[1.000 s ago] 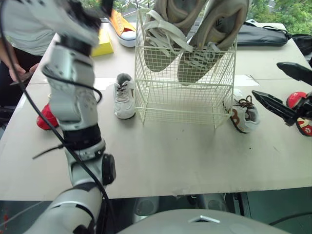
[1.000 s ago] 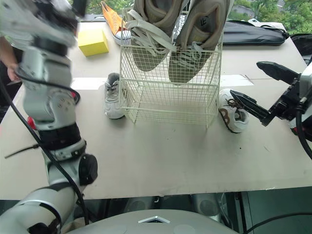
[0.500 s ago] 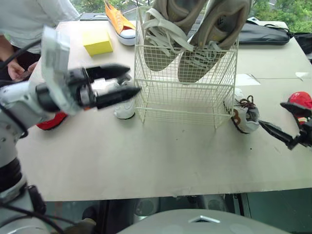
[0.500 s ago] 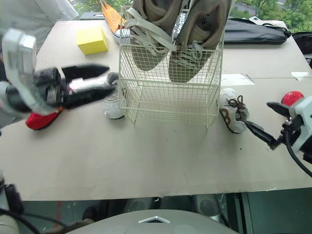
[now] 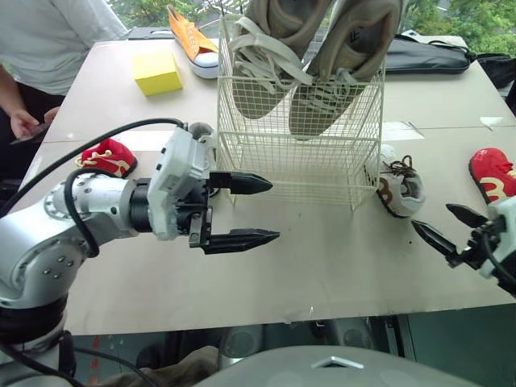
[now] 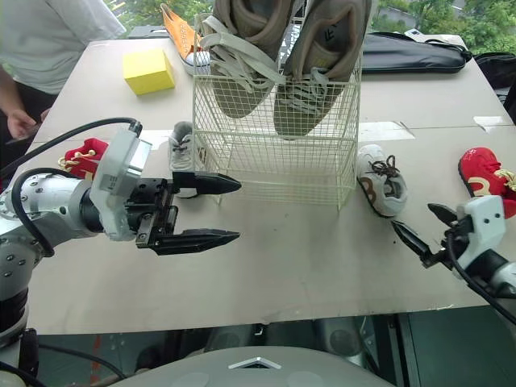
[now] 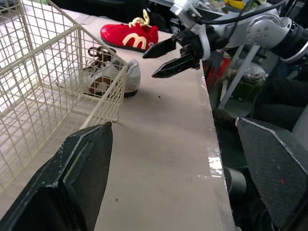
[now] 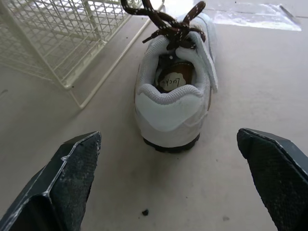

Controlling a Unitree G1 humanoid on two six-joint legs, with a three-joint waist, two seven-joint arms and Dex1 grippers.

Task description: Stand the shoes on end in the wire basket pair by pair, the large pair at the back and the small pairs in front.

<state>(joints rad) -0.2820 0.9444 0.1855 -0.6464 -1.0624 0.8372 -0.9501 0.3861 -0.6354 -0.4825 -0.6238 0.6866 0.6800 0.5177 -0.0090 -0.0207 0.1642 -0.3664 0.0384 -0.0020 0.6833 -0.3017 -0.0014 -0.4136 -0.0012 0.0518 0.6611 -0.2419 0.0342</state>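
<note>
Hovering | left claw [image 5: 274, 210] wide by wire basket [image 5: 298, 165] | right claw [image 5: 430, 216] wide near white shoe [image 5: 401, 192]

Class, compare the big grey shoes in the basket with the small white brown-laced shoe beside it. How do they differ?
The grey shoes are much larger than the white shoe. They stand toe-down in the basket; the white shoe lies flat on the table. Their laces are pale; its laces are brown. Both are lace-up sneakers.

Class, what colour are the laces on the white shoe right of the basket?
Dark brown laces, clearest in the right wrist view.
</note>
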